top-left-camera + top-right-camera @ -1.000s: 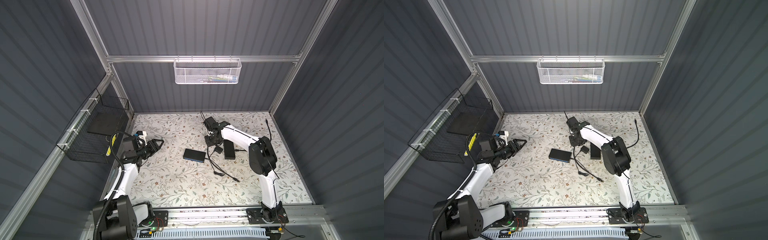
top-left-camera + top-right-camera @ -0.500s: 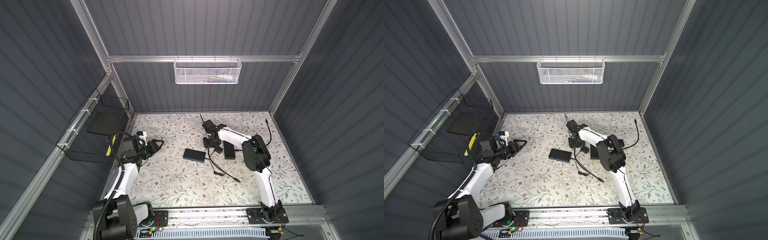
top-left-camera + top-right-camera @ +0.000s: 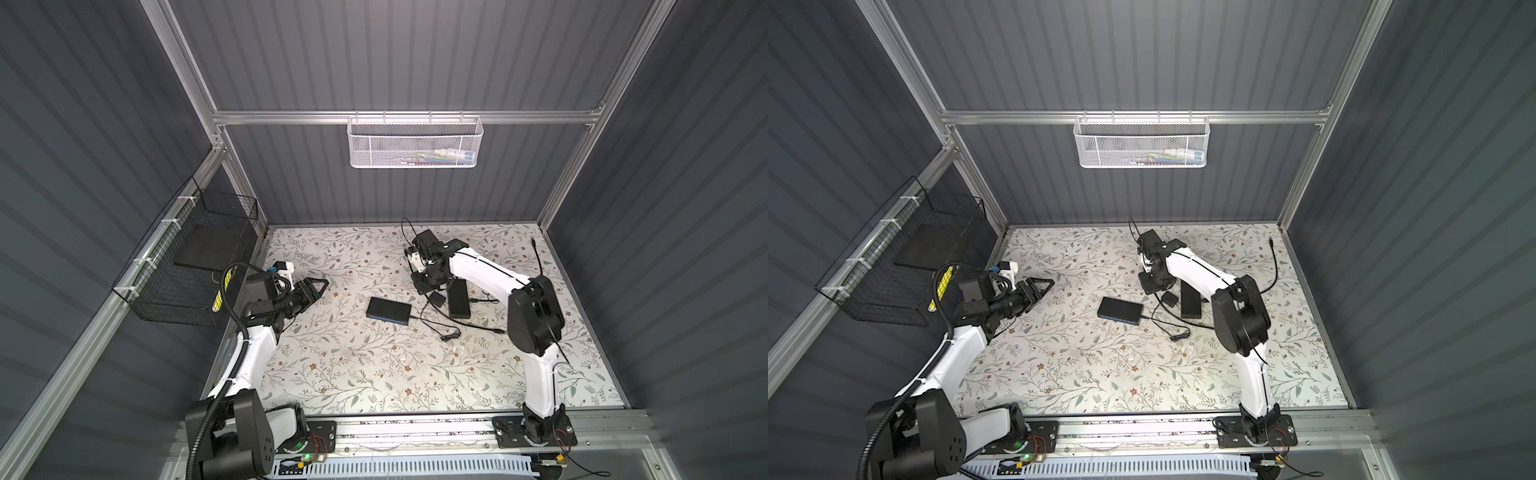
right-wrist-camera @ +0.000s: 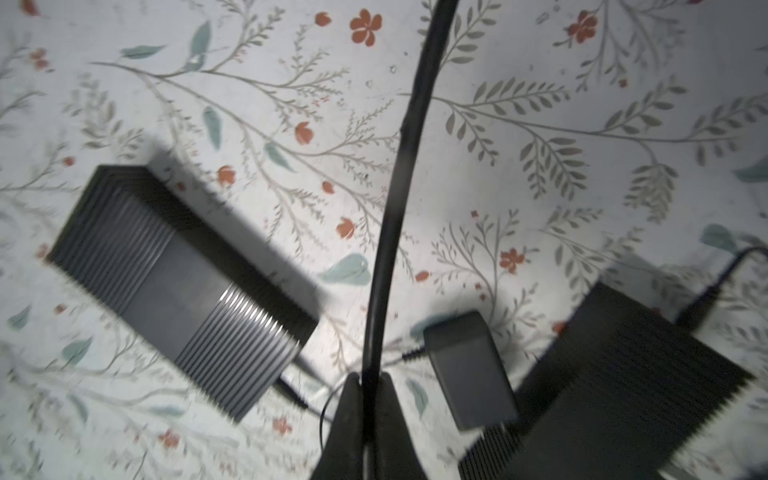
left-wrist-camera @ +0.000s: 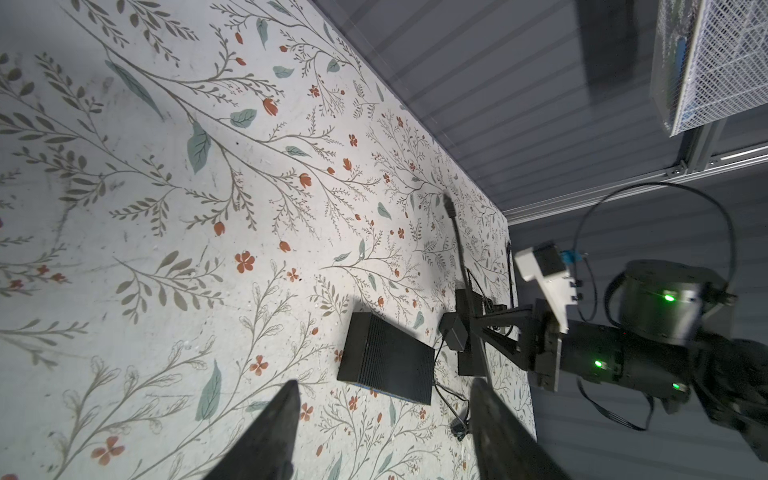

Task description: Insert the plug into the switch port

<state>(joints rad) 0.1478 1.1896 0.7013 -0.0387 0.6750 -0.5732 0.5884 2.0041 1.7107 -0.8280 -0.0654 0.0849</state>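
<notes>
Pinching a smooth black cable (image 4: 399,187), its far end out of frame, between closed right gripper (image 4: 368,376) fingers above the floral mat (image 4: 540,62), midway between ribbed black switch (image 4: 174,286) and small adapter (image 4: 469,370). Leaving the left gripper (image 5: 384,386) spread wide, empty, well apart.

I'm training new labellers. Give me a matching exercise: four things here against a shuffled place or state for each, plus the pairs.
1 left gripper
2 right gripper
3 white basket
4 black basket

a shut on cable
b on back rail
c open, empty
d on side rail

Pairs: 1-c, 2-a, 3-b, 4-d
</notes>
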